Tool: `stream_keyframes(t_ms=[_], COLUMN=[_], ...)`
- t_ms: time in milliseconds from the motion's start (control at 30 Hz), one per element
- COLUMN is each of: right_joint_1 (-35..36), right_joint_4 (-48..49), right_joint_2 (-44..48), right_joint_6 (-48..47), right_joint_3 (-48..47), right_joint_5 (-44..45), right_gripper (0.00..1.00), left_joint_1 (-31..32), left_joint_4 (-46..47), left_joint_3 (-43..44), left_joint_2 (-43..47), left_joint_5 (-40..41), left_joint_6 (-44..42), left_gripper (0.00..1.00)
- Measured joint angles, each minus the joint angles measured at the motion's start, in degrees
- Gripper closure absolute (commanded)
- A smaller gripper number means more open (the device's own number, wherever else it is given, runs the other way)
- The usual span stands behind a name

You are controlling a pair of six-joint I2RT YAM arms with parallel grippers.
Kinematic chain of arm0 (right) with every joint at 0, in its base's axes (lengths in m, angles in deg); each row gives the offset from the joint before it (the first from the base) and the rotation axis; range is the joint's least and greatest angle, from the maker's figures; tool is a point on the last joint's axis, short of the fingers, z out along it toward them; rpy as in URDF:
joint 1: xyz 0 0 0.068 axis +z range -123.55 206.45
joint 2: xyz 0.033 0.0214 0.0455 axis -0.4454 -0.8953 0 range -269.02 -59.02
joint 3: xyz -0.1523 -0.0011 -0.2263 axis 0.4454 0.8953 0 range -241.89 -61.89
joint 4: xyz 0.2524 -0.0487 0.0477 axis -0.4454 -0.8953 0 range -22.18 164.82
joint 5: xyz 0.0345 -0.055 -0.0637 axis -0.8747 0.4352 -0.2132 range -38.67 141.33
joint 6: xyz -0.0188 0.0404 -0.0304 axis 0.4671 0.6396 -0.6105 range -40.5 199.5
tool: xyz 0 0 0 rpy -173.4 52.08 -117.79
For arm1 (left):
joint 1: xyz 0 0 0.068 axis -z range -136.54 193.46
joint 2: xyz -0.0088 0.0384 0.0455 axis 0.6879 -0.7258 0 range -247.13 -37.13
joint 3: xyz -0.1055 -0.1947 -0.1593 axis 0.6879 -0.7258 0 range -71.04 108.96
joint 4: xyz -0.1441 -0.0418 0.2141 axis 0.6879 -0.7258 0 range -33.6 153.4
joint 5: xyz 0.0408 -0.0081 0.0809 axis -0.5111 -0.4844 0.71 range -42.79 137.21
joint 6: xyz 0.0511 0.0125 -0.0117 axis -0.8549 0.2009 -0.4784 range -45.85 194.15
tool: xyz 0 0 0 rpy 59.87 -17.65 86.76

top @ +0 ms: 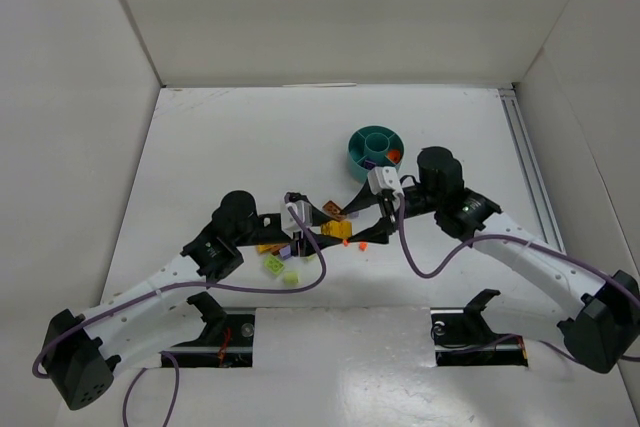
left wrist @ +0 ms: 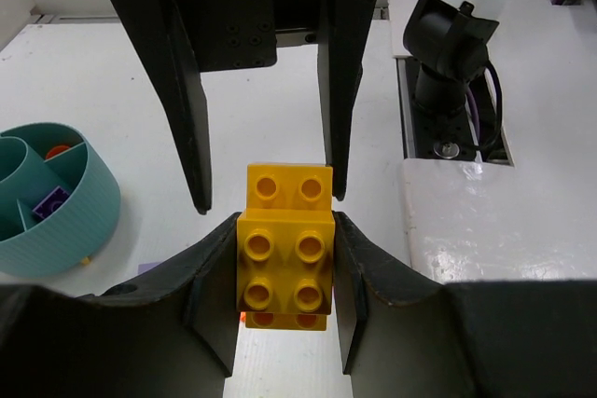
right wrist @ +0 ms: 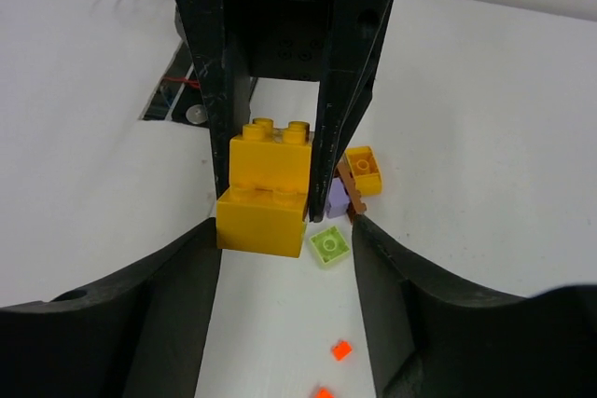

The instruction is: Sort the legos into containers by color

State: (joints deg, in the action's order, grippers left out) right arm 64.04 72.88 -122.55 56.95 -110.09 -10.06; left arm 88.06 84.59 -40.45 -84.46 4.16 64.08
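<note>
My bench (top: 220, 147) carries most of the legos loose, so I judge the sorting barely begun. My left tool (left wrist: 284, 230) is closed onto a stepped orange-yellow lego (left wrist: 284, 267), both fingers pressed to its sides, mid-bench and near the dish. It is lifted clear. My right tool (right wrist: 284, 223) straddles the same lego from the opposite side. It is spread wider than the lego, with a gap at one finger, so it has hold of nothing.

The round teal dish (left wrist: 93, 202) stands apart from both tools. One outer compartment holds an orange-red piece (left wrist: 58, 149) and the neighbouring one a lilac piece (left wrist: 48, 204). What I see of the other compartments looks bare.

Left to sort near the tools are a small orange-yellow brick (right wrist: 364, 170), a lilac brick (right wrist: 338, 198) and a brown sliver (right wrist: 354, 198) huddled together. A lime green tile (right wrist: 328, 245) lies just beside them, and two orange-red bits (right wrist: 340, 351) lie to their right.
</note>
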Motion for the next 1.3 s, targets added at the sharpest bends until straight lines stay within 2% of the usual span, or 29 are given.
stream_keyframes(t_ms=[100, 433, 700, 733, 833, 1033, 1100, 1300], right_joint_1=[0.02, 0.44, 0.37, 0.37, 0.37, 0.37, 0.37, 0.39], right_joint_4=[0.02, 0.26, 0.57, 0.57, 0.57, 0.63, 0.63, 1.16], right_joint_2=[-0.87, -2.73, -2.73, -2.73, -2.73, -2.93, -2.93, -2.95], right_joint_6=[0.85, 2.62, 2.86, 2.86, 2.82, 2.58, 2.6, 2.69], right_joint_3=[-0.04, -0.13, -0.13, -0.13, -0.13, -0.42, -0.81, -2.32], right_joint_5=[-0.11, -0.55, -0.66, -0.66, -0.76, -1.92, -2.32, -5.42], right_gripper=[0.45, 0.43, 0.72, 0.72, 0.49, 0.49, 0.45, 0.43], left_joint_1=[-0.07, -0.09, -0.11, -0.11, -0.11, -0.09, -0.09, -0.04], left_joint_4=[0.0, 0.04, -0.15, -0.22, -0.57, -1.31, -1.22, -1.97], left_joint_3=[0.02, 0.37, 0.55, 0.55, 0.68, 0.96, 0.96, 0.96], left_joint_2=[-0.02, -1.16, -1.25, -1.25, -1.25, -0.85, -0.42, -0.07], left_joint_5=[0.24, 0.63, 1.11, 1.11, 1.07, 0.55, 0.48, -0.39], left_joint_6=[0.07, 0.68, 0.94, 0.92, 0.66, -0.22, -0.37, -1.25], left_gripper=[1.0, 1.0, 1.0, 1.0, 1.0, 1.0, 1.0, 1.0])
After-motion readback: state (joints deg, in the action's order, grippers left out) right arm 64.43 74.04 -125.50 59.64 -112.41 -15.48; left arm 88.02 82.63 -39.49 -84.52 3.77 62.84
